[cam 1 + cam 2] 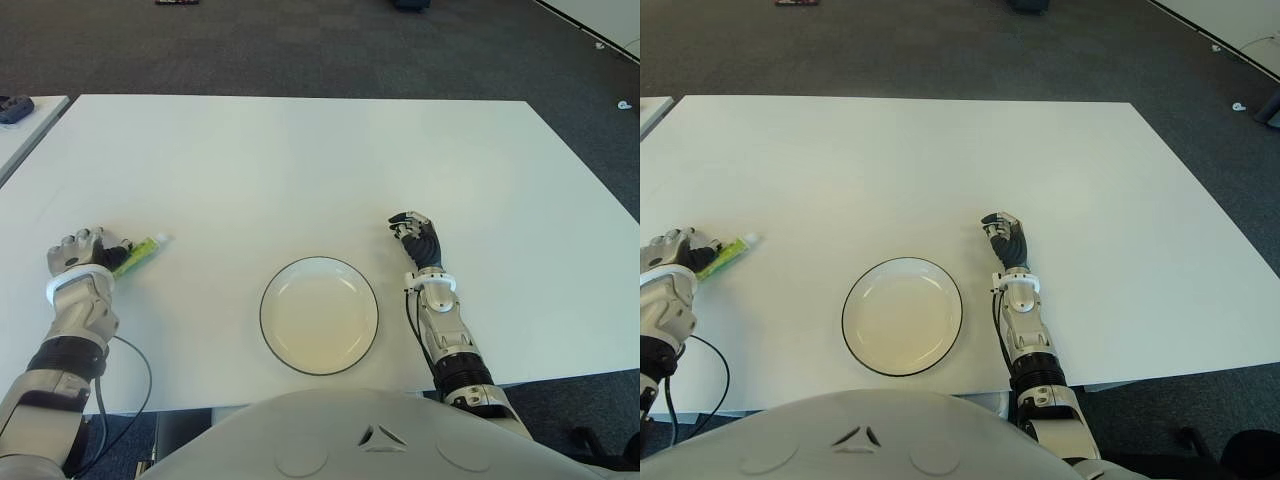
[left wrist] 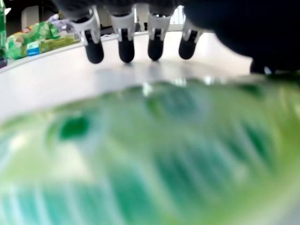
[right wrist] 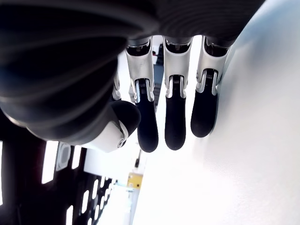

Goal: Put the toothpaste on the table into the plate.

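Observation:
A green toothpaste tube (image 1: pixel 140 255) with a white cap lies near the left edge of the white table (image 1: pixel 300 170). My left hand (image 1: pixel 85 248) is over the tube's tail end. In the left wrist view the tube (image 2: pixel 150 164) fills the space under the palm, and the fingers (image 2: pixel 125 47) reach down past it to the tabletop without wrapping it. The white plate (image 1: pixel 319 315) with a dark rim sits empty at the front middle. My right hand (image 1: pixel 415 232) shows just right of the plate, its fingers (image 3: pixel 175 122) relaxed and holding nothing.
A second table with a dark object (image 1: pixel 15 108) stands at the far left. A black cable (image 1: pixel 135 380) loops over the front left of the table by my left forearm. Grey carpet surrounds the table.

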You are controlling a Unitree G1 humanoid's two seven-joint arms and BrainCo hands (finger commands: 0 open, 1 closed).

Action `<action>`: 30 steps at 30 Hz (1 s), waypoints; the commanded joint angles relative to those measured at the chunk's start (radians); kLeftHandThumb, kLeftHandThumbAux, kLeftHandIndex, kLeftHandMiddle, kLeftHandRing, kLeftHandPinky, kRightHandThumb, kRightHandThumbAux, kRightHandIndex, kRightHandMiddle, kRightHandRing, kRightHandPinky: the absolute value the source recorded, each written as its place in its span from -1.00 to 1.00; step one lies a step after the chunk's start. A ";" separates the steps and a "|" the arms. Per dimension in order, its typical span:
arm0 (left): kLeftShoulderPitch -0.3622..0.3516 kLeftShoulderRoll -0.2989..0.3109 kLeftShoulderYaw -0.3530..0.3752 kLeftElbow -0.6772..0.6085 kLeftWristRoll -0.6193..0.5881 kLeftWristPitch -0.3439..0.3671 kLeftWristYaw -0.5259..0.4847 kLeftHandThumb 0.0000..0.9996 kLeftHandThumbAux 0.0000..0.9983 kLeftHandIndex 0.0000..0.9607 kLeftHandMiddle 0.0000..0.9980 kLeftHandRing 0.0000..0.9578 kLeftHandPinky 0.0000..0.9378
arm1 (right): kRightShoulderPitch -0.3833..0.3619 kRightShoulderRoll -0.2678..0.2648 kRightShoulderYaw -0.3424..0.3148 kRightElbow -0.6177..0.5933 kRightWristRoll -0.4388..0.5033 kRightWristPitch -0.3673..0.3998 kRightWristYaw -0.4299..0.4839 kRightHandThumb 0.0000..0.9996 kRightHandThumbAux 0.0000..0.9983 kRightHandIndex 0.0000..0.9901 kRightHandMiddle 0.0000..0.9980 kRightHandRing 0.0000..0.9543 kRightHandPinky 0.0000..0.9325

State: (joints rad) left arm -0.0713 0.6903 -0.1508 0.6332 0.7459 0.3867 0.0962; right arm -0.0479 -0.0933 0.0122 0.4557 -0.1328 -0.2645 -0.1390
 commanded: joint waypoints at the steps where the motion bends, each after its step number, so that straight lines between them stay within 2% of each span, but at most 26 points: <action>1: -0.002 0.032 -0.059 0.010 -0.002 -0.007 -0.119 -0.22 -0.74 -1.00 -1.00 -1.00 -1.00 | 0.013 0.005 -0.007 0.009 0.009 0.009 0.008 0.42 0.46 -0.15 -0.15 -0.15 -0.07; 12: 0.023 0.123 -0.139 -0.073 0.003 -0.020 -0.296 -0.32 -0.59 -1.00 -1.00 -1.00 -1.00 | 0.023 0.009 -0.009 -0.007 0.007 0.016 0.004 0.42 0.46 -0.15 -0.13 -0.13 -0.07; 15: 0.126 0.197 -0.125 -0.298 -0.002 0.036 -0.420 -0.30 -0.56 -1.00 -1.00 -1.00 -1.00 | 0.025 0.008 -0.009 -0.008 0.006 0.017 0.005 0.42 0.46 -0.15 -0.13 -0.13 -0.07; 22: 0.203 0.252 -0.093 -0.477 -0.016 0.084 -0.528 -0.23 -0.53 -1.00 -1.00 -1.00 -1.00 | 0.024 0.007 -0.011 -0.003 0.003 0.011 0.006 0.42 0.46 -0.15 -0.12 -0.12 -0.06; 28: 0.222 0.250 -0.024 -0.419 -0.081 0.007 -0.468 -0.26 -0.49 -1.00 -1.00 -1.00 -1.00 | 0.023 0.008 -0.011 0.000 0.003 0.008 0.008 0.42 0.46 -0.15 -0.12 -0.11 -0.05; 30: 0.240 0.229 0.018 -0.442 -0.107 -0.002 -0.430 -0.30 -0.46 -1.00 -1.00 -1.00 -1.00 | 0.023 0.008 -0.012 -0.001 0.004 0.007 0.009 0.42 0.46 -0.15 -0.12 -0.12 -0.06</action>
State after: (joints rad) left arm 0.1374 0.9476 -0.1685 0.1856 0.6834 0.4092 -0.3589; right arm -0.0345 -0.0880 0.0015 0.4409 -0.1312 -0.2648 -0.1348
